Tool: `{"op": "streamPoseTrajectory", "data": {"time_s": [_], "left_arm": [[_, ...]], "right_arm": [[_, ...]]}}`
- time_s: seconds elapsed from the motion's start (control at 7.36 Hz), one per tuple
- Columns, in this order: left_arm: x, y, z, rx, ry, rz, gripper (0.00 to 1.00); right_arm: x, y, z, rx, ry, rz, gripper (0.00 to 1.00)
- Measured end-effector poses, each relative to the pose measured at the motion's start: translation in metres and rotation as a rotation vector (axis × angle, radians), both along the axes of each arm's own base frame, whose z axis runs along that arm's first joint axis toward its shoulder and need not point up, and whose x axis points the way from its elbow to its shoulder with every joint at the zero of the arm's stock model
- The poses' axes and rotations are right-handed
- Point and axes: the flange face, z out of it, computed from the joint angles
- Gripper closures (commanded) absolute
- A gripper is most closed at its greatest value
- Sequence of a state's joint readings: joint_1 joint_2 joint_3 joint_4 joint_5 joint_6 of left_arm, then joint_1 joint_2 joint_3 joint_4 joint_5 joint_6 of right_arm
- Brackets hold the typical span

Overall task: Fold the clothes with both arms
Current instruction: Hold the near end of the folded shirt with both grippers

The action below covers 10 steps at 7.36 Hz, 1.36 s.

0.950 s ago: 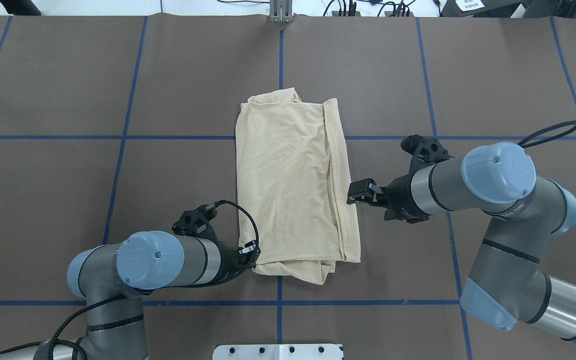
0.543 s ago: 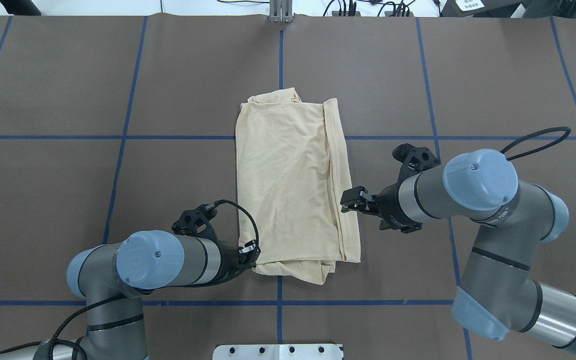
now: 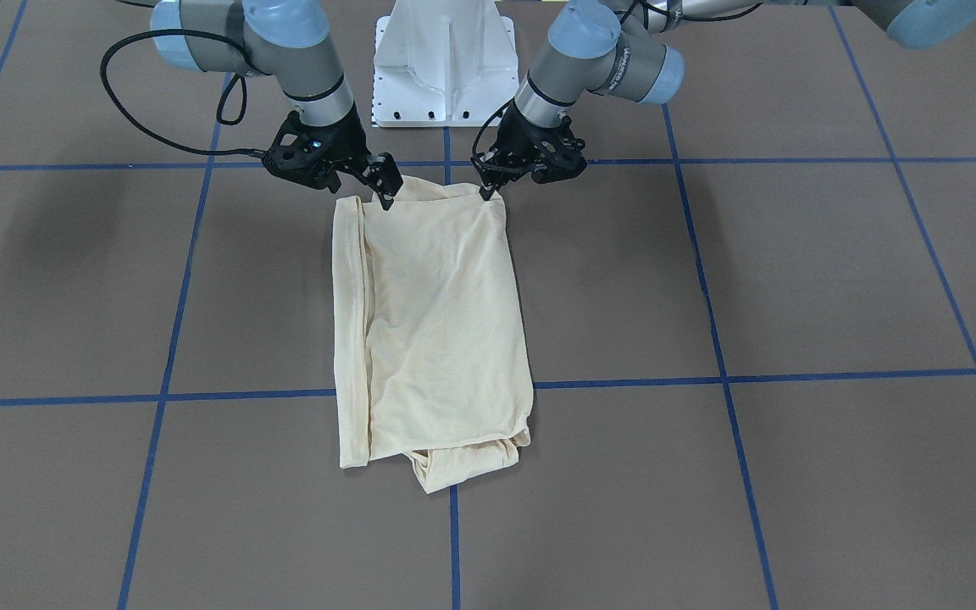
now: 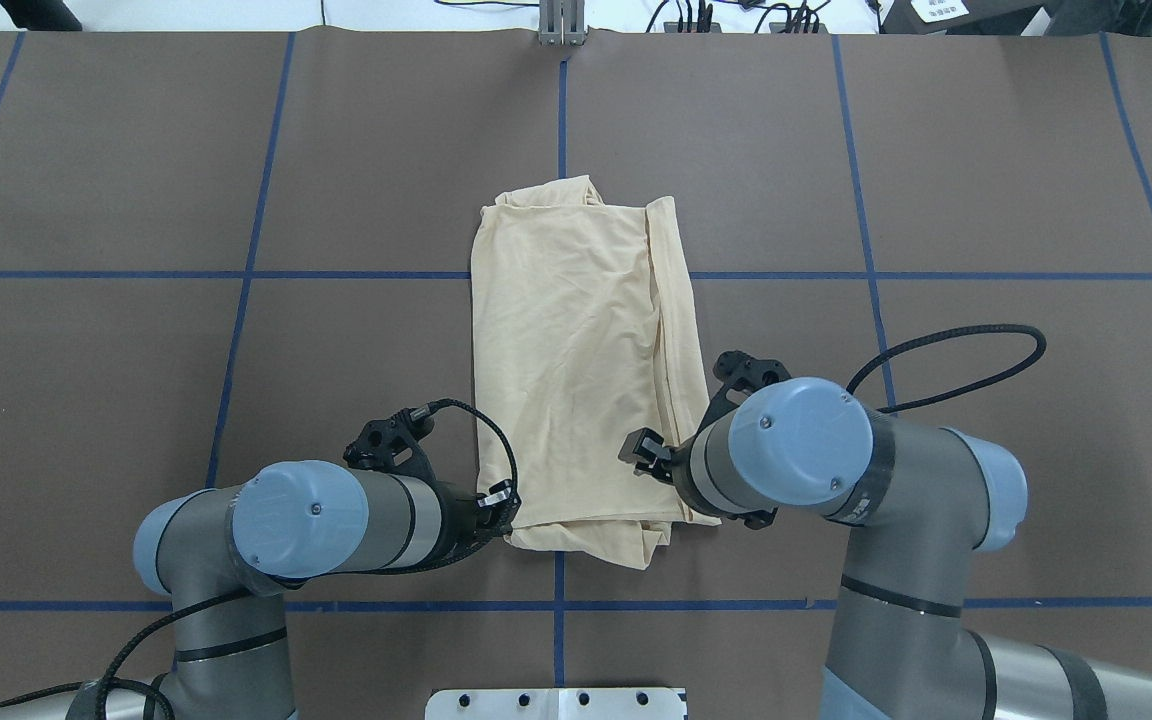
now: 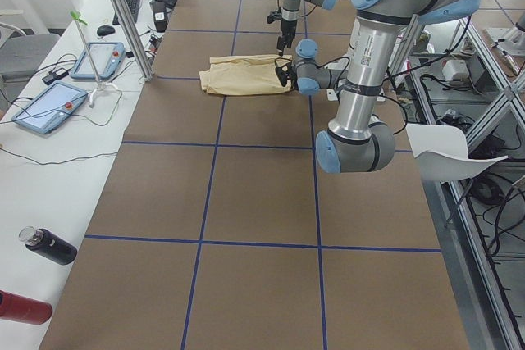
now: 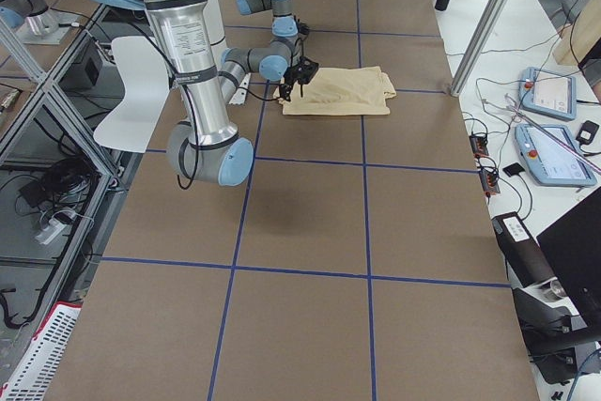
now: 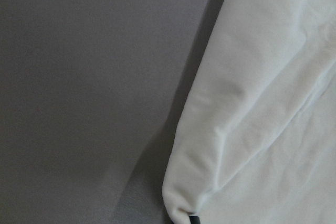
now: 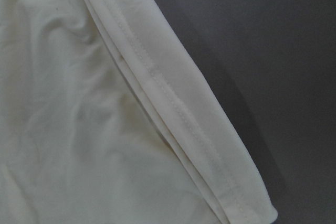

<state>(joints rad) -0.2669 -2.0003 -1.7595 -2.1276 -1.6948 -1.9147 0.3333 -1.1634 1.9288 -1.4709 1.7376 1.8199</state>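
We see a brown counter (image 4: 136, 150) crossed by blue tape lines (image 4: 561, 130) that fills the overhead view. The left arm (image 4: 301, 520) comes in from the lower left of that frame and the right arm (image 4: 806, 450) from the lower right. Between them, at the frame's centre, lies the shirt (image 4: 576, 360), pale cream and folded into a long narrow panel. It runs from just above the middle tape line down toward the lower one, and a little cloth bunches out at each short end. The left tool (image 4: 504, 505) sits at the panel's lower left corner. In the front-facing view its tips look drawn together into one narrow point on that corner, and in the left wrist view we see the corner's cloth meeting a dark tip at the bottom edge. The right tool (image 4: 641, 455) is over the panel's lower right part, just inside the long right edge. Its jaws look wide open and we see nothing held between them. A stitched hem (image 8: 173, 108) runs along that right edge, doubled in layers, and crosses the right wrist view from top centre to lower right.
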Motion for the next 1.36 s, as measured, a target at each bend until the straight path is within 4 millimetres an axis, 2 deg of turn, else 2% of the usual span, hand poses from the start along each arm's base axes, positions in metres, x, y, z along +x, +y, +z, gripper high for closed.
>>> {"op": "streamPoseTrajectory", "data": {"time_s": [0.27, 0.81, 1.22, 1.36], "left_arm": [[0.001, 0.0, 0.001, -0.002, -0.002, -0.001, 1.0], [0.006, 0.0, -0.001, -0.006, -0.002, -0.002, 1.0], [0.007, 0.0, -0.004, -0.008, -0.009, -0.002, 1.0], [0.008, 0.0, -0.005, -0.009, -0.012, -0.002, 1.0]], "right_arm": [[-0.014, 0.02, 0.008, 0.014, 0.036, -0.012, 0.0], [-0.027, 0.022, 0.03, 0.012, 0.105, -0.02, 0.0], [-0.037, 0.021, 0.032, 0.019, 0.112, -0.021, 0.01], [-0.039, 0.021, 0.03, 0.02, 0.108, -0.022, 0.05]]}}
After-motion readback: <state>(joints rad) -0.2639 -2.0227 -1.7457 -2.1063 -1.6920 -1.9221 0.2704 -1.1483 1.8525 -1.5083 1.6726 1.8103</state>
